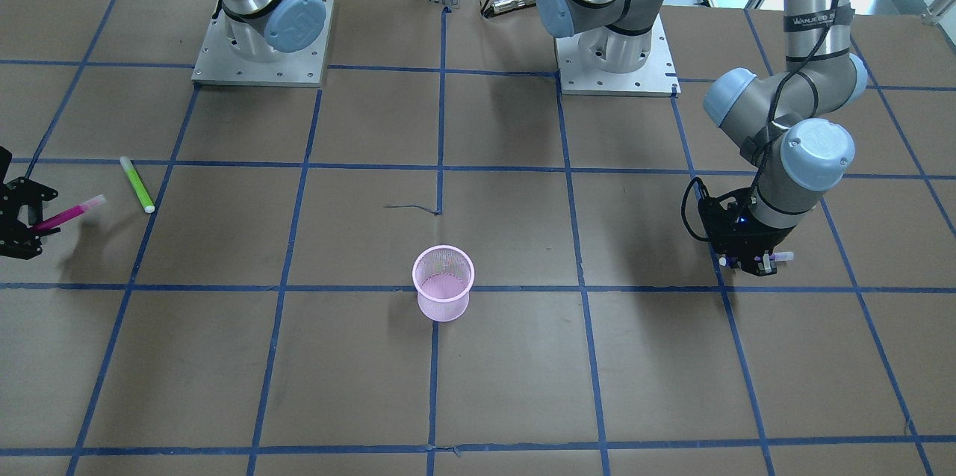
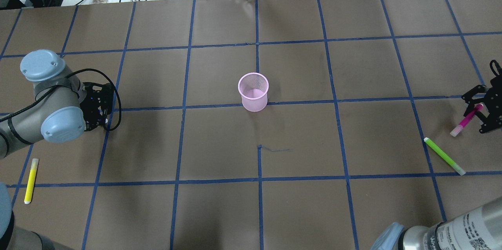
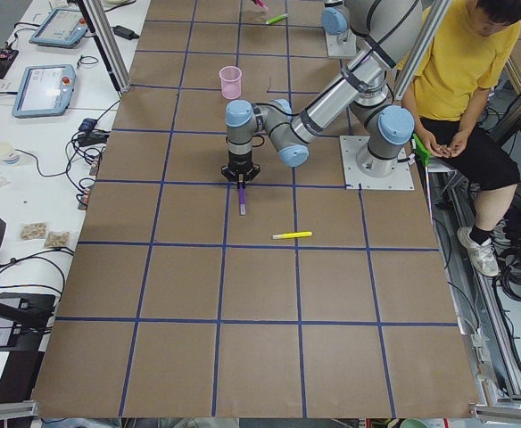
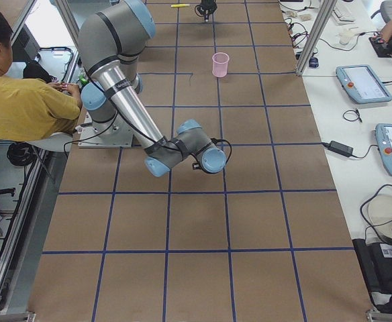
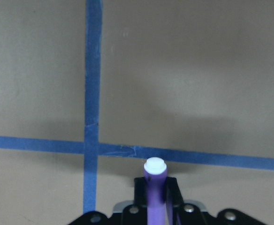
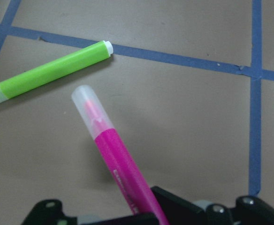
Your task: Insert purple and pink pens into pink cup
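The pink mesh cup (image 2: 253,91) stands upright near the table's middle, also in the front view (image 1: 444,282). My left gripper (image 2: 98,109) is shut on the purple pen (image 5: 155,192), low over the table far to the cup's left; it also shows in the front view (image 1: 750,263). From the left end the purple pen (image 3: 242,198) sticks out below the fingers. My right gripper (image 2: 476,110) is shut on the pink pen (image 2: 464,120), far to the cup's right. The pink pen (image 6: 116,159) slants out with its clear cap forward.
A green pen (image 2: 444,156) lies on the table just beside the right gripper, also in the right wrist view (image 6: 48,75). A yellow pen (image 2: 31,180) lies near the left arm. A person in yellow (image 3: 461,62) sits behind the robot bases.
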`<state>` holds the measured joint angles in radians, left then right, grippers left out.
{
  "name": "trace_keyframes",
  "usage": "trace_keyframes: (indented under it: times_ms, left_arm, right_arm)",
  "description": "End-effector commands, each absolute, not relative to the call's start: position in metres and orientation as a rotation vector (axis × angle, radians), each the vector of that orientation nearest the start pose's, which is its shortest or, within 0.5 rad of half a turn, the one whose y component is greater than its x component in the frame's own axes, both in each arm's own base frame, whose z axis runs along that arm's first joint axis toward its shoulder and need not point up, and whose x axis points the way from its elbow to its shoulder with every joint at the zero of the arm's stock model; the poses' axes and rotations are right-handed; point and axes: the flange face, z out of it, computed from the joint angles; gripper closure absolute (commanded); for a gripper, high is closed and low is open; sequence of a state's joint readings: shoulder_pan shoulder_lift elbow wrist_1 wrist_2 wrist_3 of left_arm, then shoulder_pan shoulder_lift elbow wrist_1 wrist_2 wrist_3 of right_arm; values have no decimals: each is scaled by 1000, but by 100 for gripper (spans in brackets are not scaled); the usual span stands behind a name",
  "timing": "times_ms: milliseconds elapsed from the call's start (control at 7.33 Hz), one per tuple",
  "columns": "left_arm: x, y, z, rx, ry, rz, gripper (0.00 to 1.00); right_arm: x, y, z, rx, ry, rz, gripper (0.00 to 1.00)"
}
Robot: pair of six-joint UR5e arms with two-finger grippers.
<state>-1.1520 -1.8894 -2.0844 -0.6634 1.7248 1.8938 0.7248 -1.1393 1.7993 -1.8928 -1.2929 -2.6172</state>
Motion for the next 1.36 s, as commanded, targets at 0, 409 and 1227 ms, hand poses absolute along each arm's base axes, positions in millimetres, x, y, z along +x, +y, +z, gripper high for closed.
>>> trace_keyframes:
  times_ms: [0,409,1227]
  left_arm:
    - [99,-513,191,2007,2223,155,100]
    - [99,-518,200,2003,2219,124,100]
    - [101,-523,207,1999,2218,94,100]
  right_arm:
    - [-292,-489,227,-2028,1990,-551,100]
    - [-243,-503,281,-1949,2092,-559,100]
    - [-27,-507,411,-2137,2214,-354,100]
